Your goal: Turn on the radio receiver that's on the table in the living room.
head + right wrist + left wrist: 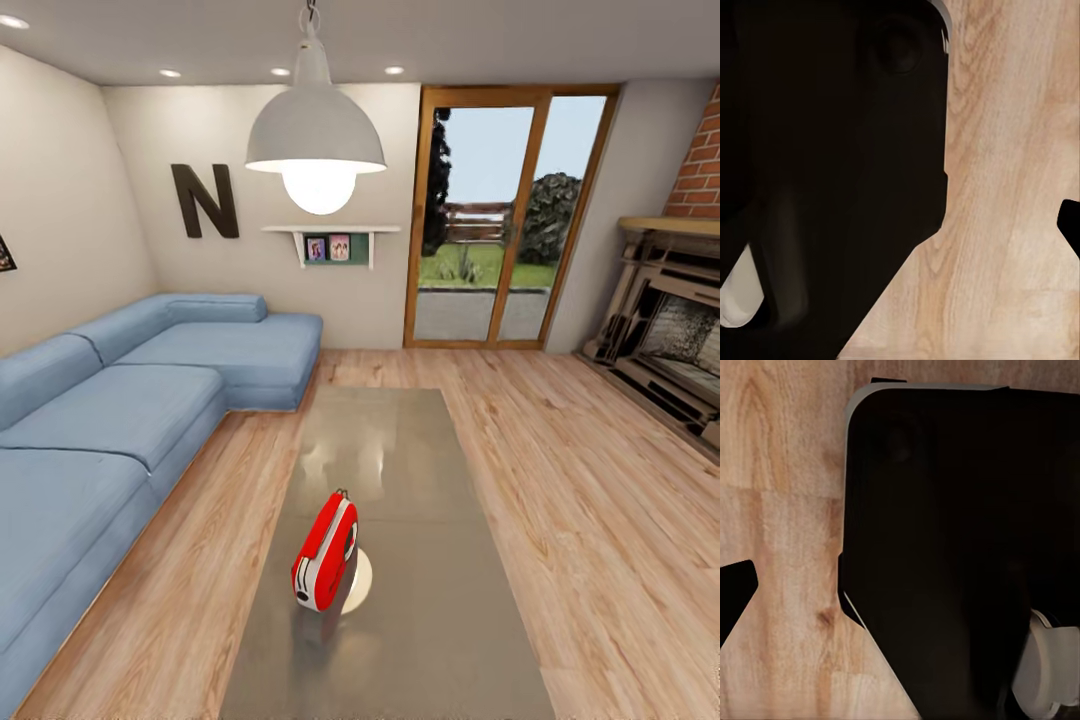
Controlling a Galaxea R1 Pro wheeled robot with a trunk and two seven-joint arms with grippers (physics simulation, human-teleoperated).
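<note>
The radio receiver (325,553), a small glossy red box with a white end face and a thin handle on top, stands upright on the near half of the long grey glossy coffee table (400,450). This is the living room, with a blue sectional sofa (120,400) and a dark letter N (205,200) on the beige wall. In the left wrist view one dark fingertip (735,596) sits at the picture's edge over wood floor. In the right wrist view another dark fingertip (1071,225) does the same. Both stand far from the middle, with nothing held.
A grey pendant lamp (315,130) hangs above the table's far end. Wood-framed glass doors (500,220) are at the back, and a brick fireplace (670,320) is on the right. Wood floor (560,480) runs along both sides of the table. My dark base (960,547) shows in the wrist views.
</note>
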